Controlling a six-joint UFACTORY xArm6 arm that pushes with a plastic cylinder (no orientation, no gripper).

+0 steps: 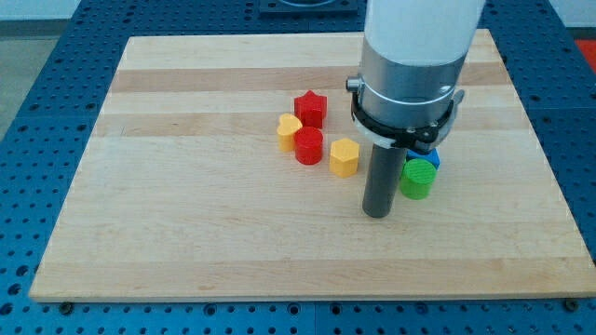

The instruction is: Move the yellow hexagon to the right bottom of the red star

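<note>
The yellow hexagon [344,157] lies near the board's middle, below and to the right of the red star [310,109]. My tip [376,214] rests on the board, below and to the right of the hexagon, a short gap away from it. A red cylinder [308,146] sits between the star and the hexagon, just left of the hexagon.
A yellow heart-shaped block [289,131] touches the red cylinder on its left. A green cylinder [417,178] stands right of my rod, with a blue block [431,157] partly hidden behind the arm. The wooden board [186,233] lies on a blue perforated table.
</note>
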